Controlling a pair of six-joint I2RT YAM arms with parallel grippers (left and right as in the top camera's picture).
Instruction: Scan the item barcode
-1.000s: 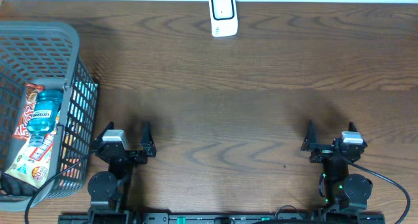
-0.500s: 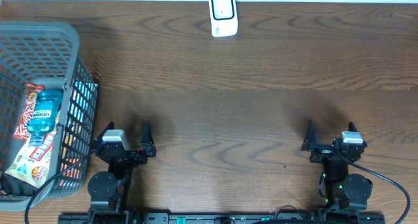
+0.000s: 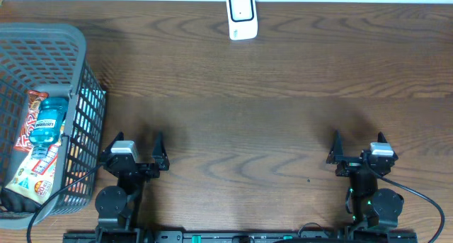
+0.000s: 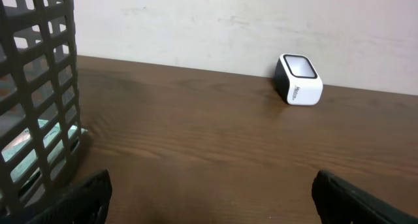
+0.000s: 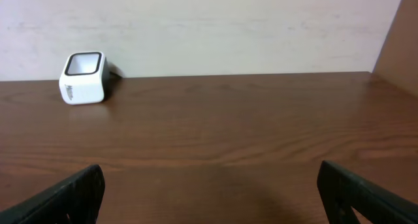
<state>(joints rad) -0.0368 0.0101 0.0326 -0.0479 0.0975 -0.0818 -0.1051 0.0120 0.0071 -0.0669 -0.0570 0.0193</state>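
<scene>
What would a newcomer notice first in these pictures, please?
The grey basket at the left of the table, holding a blue bottle and snack packets. Next, the white scanner at the far edge, and the left gripper and right gripper, both open and empty, at the near edge.

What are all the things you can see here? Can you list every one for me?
basket: one, grey, left side of the table
bottle: one, blue, lying inside the basket
snack packets: at least two, red and white, inside the basket beside the bottle
scanner: one, white with a dark-rimmed face, middle of the far edge
table: one, brown wood, under everything
left end effector: one, black, open and empty, near edge beside the basket
right end effector: one, black, open and empty, near edge on the right
</scene>
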